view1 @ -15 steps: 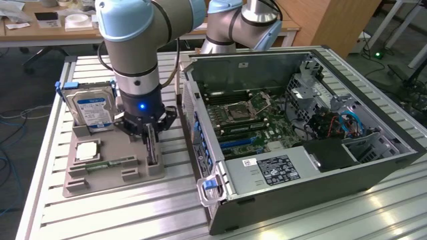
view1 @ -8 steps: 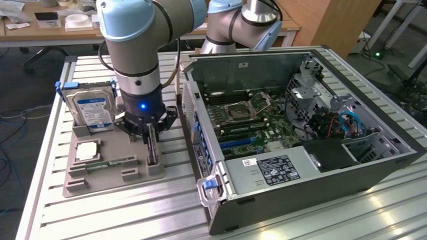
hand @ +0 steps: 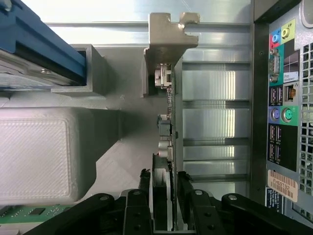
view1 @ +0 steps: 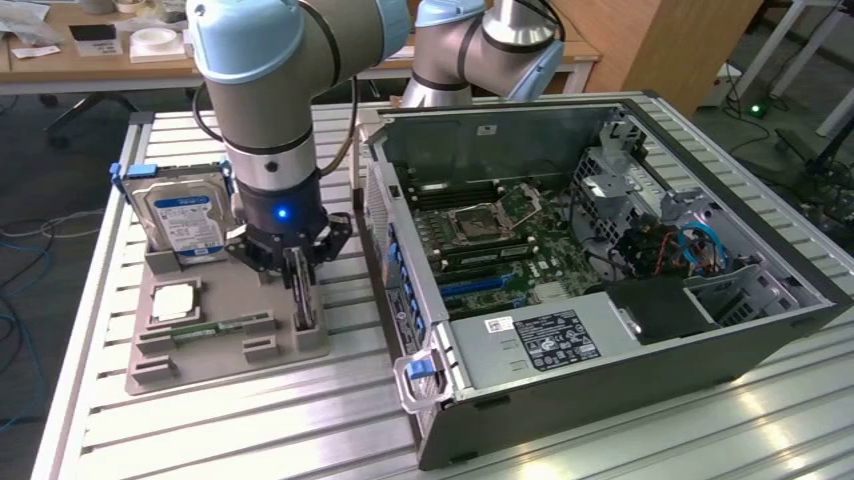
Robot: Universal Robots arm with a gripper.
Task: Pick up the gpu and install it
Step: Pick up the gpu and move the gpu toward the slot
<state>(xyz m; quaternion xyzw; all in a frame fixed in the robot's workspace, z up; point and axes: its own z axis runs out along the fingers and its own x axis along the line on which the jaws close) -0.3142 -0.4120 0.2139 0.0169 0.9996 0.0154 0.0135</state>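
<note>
On grey tray | one gpu upright; two fingers clamped on its edge | one hard drive near

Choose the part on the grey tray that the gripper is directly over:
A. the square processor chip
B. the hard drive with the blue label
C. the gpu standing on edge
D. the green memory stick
C: the gripper sits over the gpu, which stands on edge in the grey tray, apart from the hard drive.
</note>
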